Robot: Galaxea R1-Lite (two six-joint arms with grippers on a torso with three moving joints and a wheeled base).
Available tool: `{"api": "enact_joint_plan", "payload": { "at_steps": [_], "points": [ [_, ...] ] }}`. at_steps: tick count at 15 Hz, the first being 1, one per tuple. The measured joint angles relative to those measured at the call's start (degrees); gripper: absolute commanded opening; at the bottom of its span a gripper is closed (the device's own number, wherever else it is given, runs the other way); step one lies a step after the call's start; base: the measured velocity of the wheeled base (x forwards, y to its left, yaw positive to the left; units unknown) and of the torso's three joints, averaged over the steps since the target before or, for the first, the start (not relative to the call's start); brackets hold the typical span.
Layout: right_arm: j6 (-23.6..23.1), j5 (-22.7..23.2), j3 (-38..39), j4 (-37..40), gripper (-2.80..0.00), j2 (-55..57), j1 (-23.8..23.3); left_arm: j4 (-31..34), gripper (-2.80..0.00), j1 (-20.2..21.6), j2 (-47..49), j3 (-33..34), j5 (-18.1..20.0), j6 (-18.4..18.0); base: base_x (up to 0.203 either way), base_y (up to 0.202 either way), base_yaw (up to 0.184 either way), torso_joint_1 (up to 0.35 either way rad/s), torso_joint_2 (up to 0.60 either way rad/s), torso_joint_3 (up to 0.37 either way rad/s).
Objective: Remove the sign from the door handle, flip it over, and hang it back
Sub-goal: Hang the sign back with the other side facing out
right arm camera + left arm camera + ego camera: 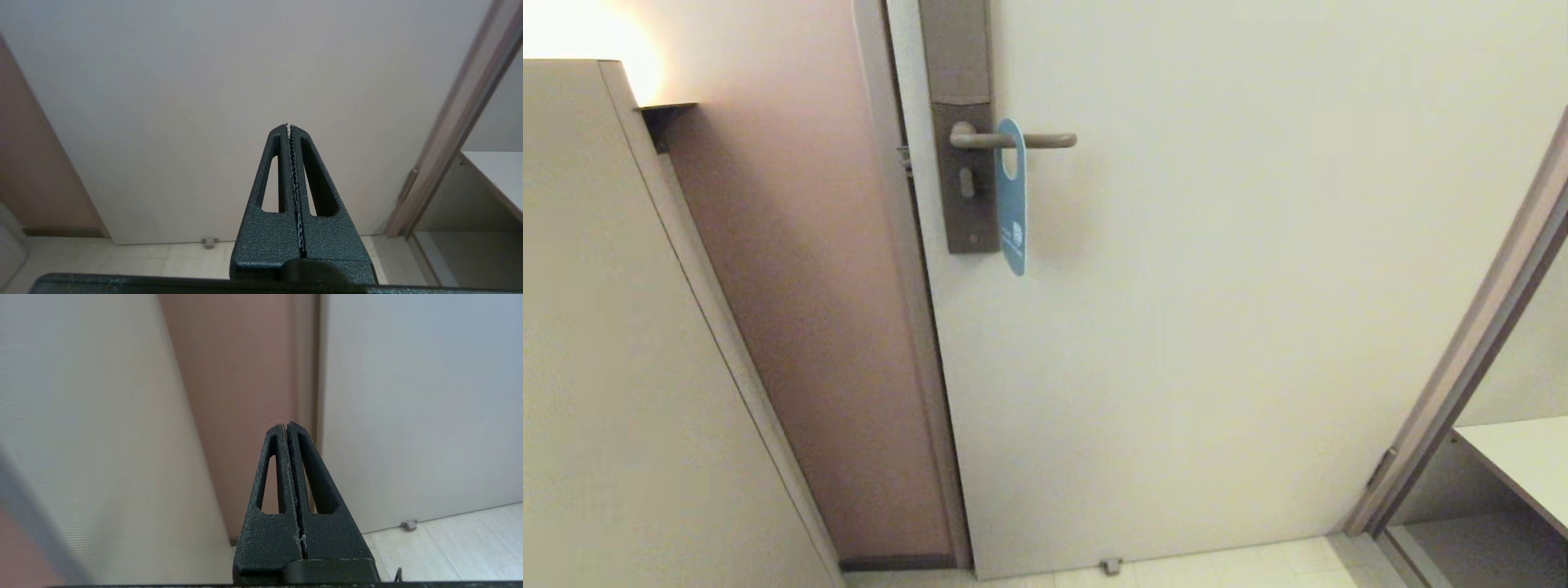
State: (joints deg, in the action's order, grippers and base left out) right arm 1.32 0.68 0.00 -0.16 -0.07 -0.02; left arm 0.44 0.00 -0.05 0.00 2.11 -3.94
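Sign (1011, 204) is hanging on the handle (1021, 140), upper centre of the head frame, blue side facing out, seen nearly edge-on, threaded by its oval hole just right of the backplate (968, 175). Neither arm shows in the head frame, so nothing's started as far as I can judge. Left claw (288, 426) is fully closed and empty, pointing at the lower door edge and the brown wall strip (237, 396). Right claw (289, 126) is closed tight too, nothing in it, facing the bare door (204, 102) low down near the floor stop (209, 242). Risks I see: the sign is thin and hangs close to the door, so a claw coming in flat may just push it against the panel or slide it along the lever instead of pinching it. I need to open up before the approach. Lifting it off means clearing the lever's free end on the right; pull straight out and the hole will snag, and the card could bend or tear. Pressing on the lever could unlatch the door. The flip is where a drop is likeliest, since the card could slip out of a light pinch. Rehanging needs the hole lined up with the lever tip.
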Motion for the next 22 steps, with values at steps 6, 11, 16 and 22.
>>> {"api": "enact_joint_plan", "payload": {
  "at_steps": [6, 11, 16, 22],
  "points": [
    [0.0, 0.0, 0.0, 0.0, -2.8, 0.0, 0.0, 0.0, -2.8, 0.0, 0.0, 0.0, 0.1, 0.0, 0.0, 0.0, 0.0, 0.0, 0.0, 0.0],
    [-0.1, 0.0, 0.0, 0.0, -2.8, 0.0, 0.0, 0.0, -2.8, 0.0, 0.0, 0.0, 0.1, 0.0, 0.0, 0.0, 0.0, 0.0, 0.0, 0.0],
    [-0.1, -0.1, 0.0, 0.1, -2.8, 0.0, 0.0, 0.0, -2.8, 0.1, 0.0, 0.0, 0.1, 0.0, 0.0, 0.0, 0.0, 0.0, 0.0, 0.0],
    [-3.3, 0.5, -0.4, 0.9, -2.8, 0.3, 0.0, 0.0, -2.8, 0.0, 0.0, 0.0, 0.1, 0.0, 0.0, 0.0, 0.0, 0.0, 0.0, 0.0]
  ]
}}
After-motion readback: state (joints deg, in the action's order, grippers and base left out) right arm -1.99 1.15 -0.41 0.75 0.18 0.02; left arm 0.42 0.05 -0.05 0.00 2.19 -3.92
